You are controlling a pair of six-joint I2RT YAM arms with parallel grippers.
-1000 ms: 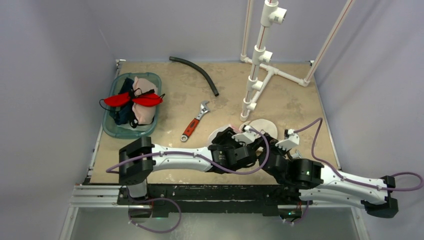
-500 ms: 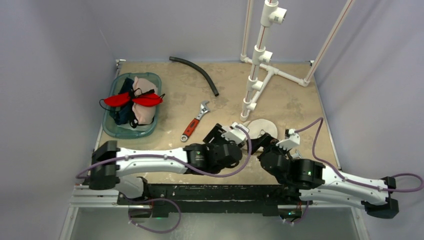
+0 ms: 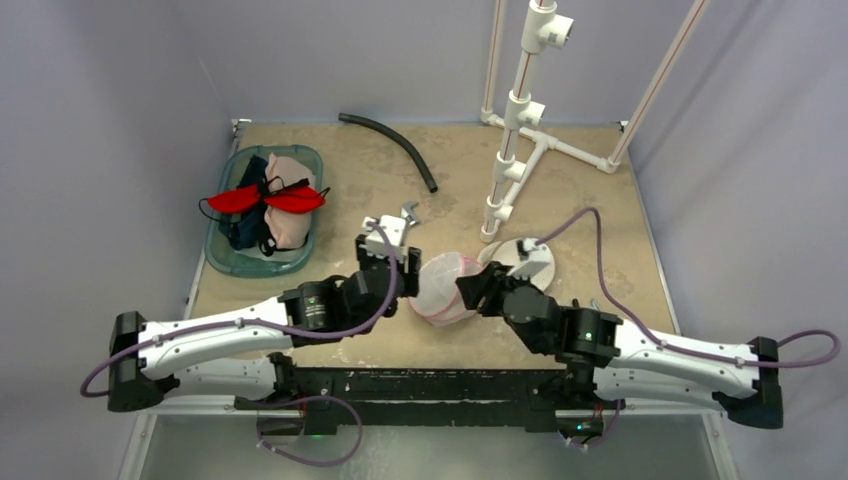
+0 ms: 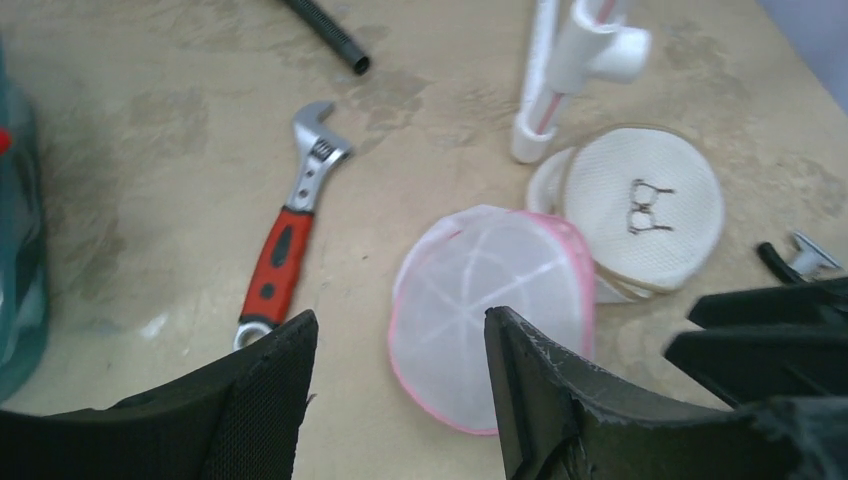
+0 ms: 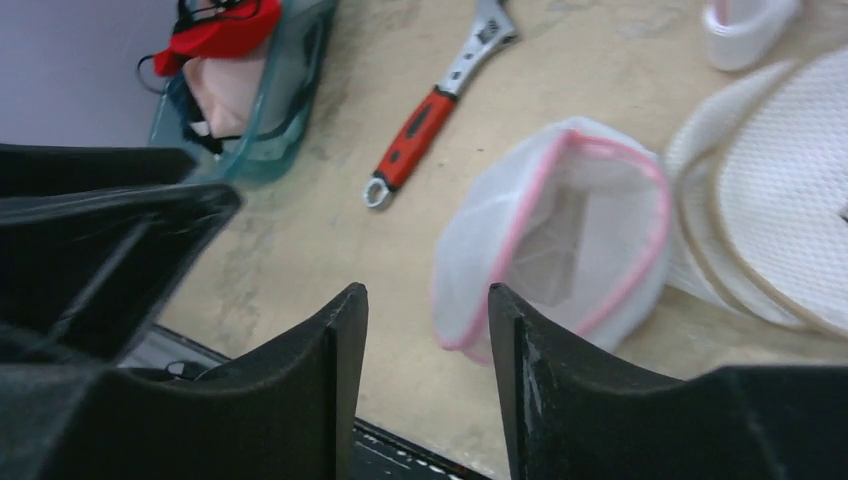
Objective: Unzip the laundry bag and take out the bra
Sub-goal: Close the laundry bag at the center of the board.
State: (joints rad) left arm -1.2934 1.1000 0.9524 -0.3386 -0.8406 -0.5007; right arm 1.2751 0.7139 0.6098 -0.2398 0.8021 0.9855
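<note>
Top external view first: the laundry bag (image 3: 530,262), the flat round white mesh one, is lying on the table (image 3: 340,190) just in front of the foot of the white pipe stand (image 3: 515,130). Right beside it, on its left and overlapping its edge, is a pink-edged mesh piece (image 3: 440,288), domed and tipped up a bit. Honestly I can't tell if that's a bra cup or a second pouch, and no zipper is clear enough to say whether it's open or closed.

My two arms come in from either side, with the pink-edged piece sitting between them. From the left wrist cam, my left gripper (image 4: 400,320) has its fingers apart and nothing pinched. The pink-edged piece shows in the gap, down on the table, and there's bare table between it and one finger. You can also read a little bra icon on the laundry bag from there.

Right wrist cam tells a similar story. My right gripper (image 5: 425,292) has its fingers apart with bare table and the left edge of the pink-edged piece showing between them, and the piece sits mostly off to the right of them, not gripped.

Other stuff around: the red-handled wrench (image 4: 285,270) is left of the pink-edged piece, the teal bin (image 3: 215,240) of clothes is further left, and a black hose (image 3: 395,145) lies near the back edge.
</note>
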